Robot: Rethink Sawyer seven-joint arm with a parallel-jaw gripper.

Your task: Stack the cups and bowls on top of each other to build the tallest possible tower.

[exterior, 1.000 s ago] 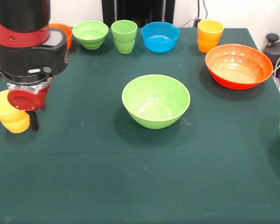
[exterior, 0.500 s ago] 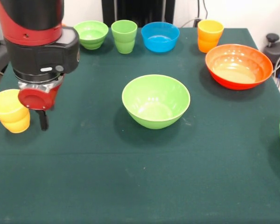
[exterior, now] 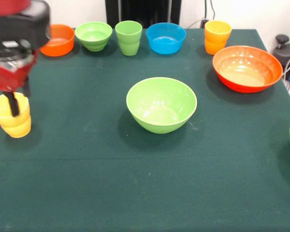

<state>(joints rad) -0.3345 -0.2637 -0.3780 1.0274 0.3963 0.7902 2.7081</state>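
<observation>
Green cloth covers the desk (exterior: pixel 135 193), on which nothing is stacked yet. The large light green bowl (exterior: pixel 161 104) is unmoved at centre; the orange-red bowl (exterior: pixel 247 67) sits at the right. The hand (exterior: pixel 10 104) has been raised and shifted left since a moment ago, one dark finger (exterior: pixel 11 103) now crossing the yellow cup (exterior: pixel 10 116) at the left edge. Whether the cup is gripped cannot be told. A pick-up is judged imminent.

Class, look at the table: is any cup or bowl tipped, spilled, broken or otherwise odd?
Nothing stands out. Every cup and bowl sits upright and empty. The yellow cup stands at the table's edge, with the pincer over it.
</observation>
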